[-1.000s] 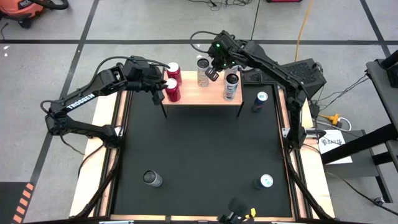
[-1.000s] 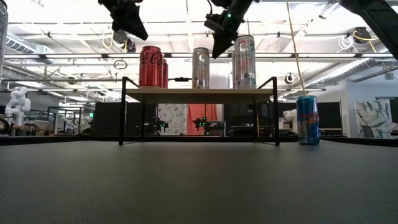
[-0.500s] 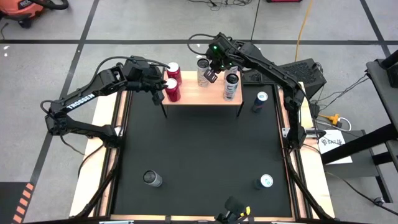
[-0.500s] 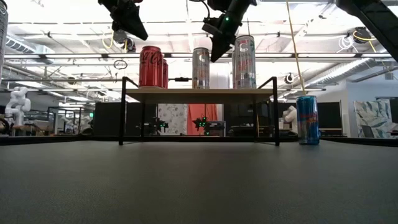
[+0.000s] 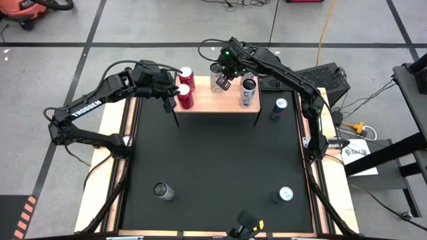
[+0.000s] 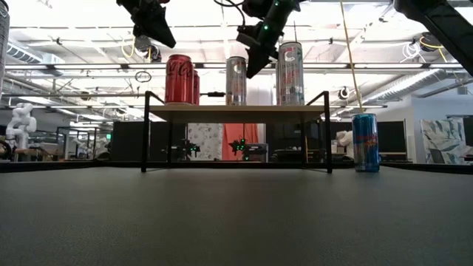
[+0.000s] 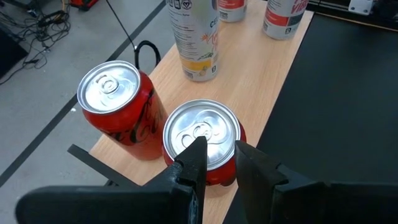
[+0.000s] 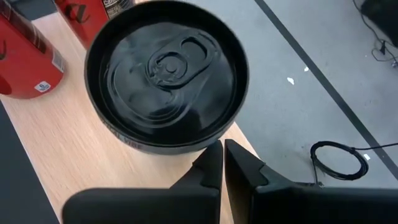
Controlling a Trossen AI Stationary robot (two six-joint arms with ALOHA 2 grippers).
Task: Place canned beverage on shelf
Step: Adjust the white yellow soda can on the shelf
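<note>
The shelf (image 5: 220, 100), a light wood top on black legs, stands at the mat's far edge. On it stand two red cans (image 5: 185, 97) at its left end, a silver can (image 5: 217, 75) in the middle and two white cans (image 5: 248, 93) to the right. My right gripper (image 8: 222, 149) is shut, with its tips beside the silver can's top (image 8: 166, 74), on its right-near side. My left gripper (image 7: 217, 158) hangs just above the nearer red can (image 7: 202, 134), its fingers a narrow gap apart and holding nothing. My right gripper has its shut fingertips (image 6: 248, 72) at the silver can's upper wall (image 8: 186, 144), just below the rim. The fingers slant down from the table's right. I cannot tell whether they touch the can. The can stands upright on the shelf.
A blue can (image 5: 279, 109) stands on the black mat just right of the shelf. Two more cans stand near the mat's front edge, one at the left (image 5: 163, 192) and one at the right (image 5: 284, 195). The mat's middle lies open between them.
My right gripper has gone toward the table's left and a little down, from near the white cans to the silver can's side, staying shut. All the cans stay upright.
</note>
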